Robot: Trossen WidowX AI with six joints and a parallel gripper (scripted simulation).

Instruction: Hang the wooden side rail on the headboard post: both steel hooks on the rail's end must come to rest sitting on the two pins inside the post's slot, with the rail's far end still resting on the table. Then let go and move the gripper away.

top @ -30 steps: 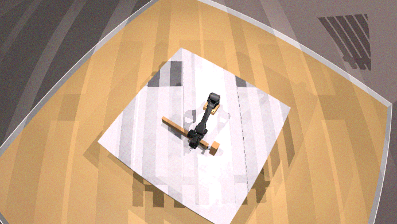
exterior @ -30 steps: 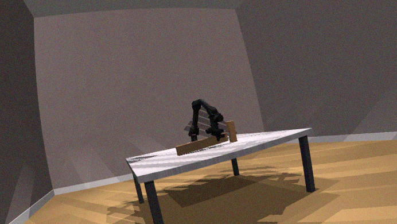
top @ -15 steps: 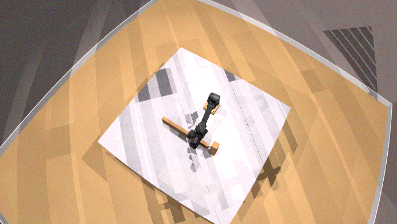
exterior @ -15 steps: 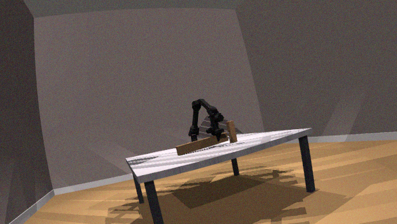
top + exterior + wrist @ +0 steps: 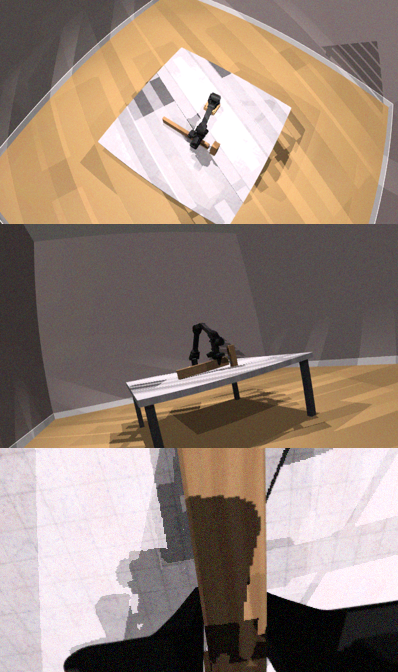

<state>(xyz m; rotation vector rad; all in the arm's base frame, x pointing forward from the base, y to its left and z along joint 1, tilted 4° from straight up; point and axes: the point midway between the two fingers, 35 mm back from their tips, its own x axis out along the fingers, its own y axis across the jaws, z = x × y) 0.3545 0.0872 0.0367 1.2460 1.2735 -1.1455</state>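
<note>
The wooden side rail point(image 5: 175, 126) point(image 5: 191, 370) point(image 5: 220, 478) stands on its narrow edge, its far end low at the table top. Its other end points at the headboard post point(image 5: 214, 148) point(image 5: 232, 355), which stands upright. Small steel hooks point(image 5: 209, 147) show in the narrow gap between rail end and post in the top view. The frames do not show whether they touch the pins; slot and pins cannot be made out. My gripper point(image 5: 198, 140) point(image 5: 219, 362) point(image 5: 217, 589) is shut on the rail near its hook end, one finger on each side, pointing down.
The white table point(image 5: 129, 135) point(image 5: 155, 393) carries everything. The arm's base point(image 5: 214, 99) stands beside the rail, with orange-brown pieces point(image 5: 215, 110) around it. The arm point(image 5: 206, 116) point(image 5: 195, 340) reaches over the rail. Patchy shadows lie across the table.
</note>
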